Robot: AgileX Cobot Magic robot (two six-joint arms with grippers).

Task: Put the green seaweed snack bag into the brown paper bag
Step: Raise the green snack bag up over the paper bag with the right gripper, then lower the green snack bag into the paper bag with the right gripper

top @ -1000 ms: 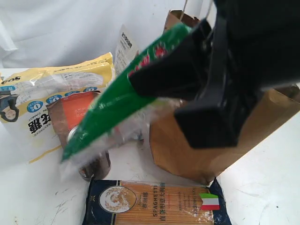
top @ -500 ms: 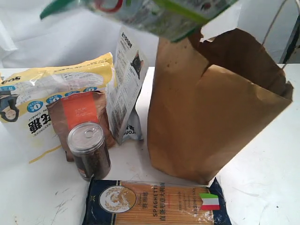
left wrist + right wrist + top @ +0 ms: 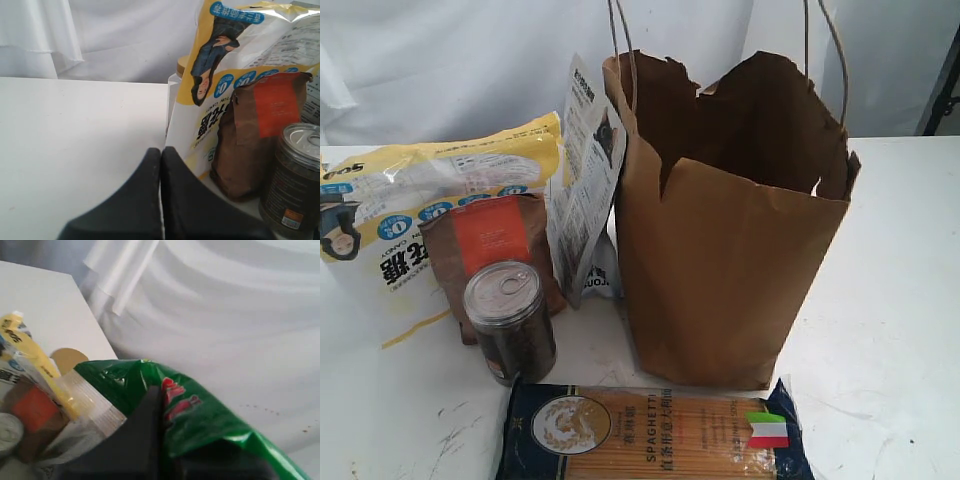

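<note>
The brown paper bag [image 3: 720, 260] stands upright at the centre of the exterior view, mouth open, string handles rising out of the top of the picture. The green seaweed snack bag [image 3: 200, 415] shows only in the right wrist view, glossy green with red lettering. My right gripper [image 3: 162, 395] is shut on it, one dark finger lying over the packet; both are out of the exterior view. My left gripper [image 3: 161, 152] is shut with nothing between its fingers, low over the white table beside the yellow-and-white bag.
Left of the paper bag stand a yellow-and-white snack bag [image 3: 430, 190], a small brown pouch with an orange label [image 3: 490, 245], a tin can [image 3: 510, 320] and a grey-white pouch [image 3: 585, 190]. A dark blue spaghetti packet [image 3: 650, 432] lies in front.
The right arm has lifted the green seaweed bag up and out of the exterior view's top. The paper bag now stands more upright, with its handles showing.
</note>
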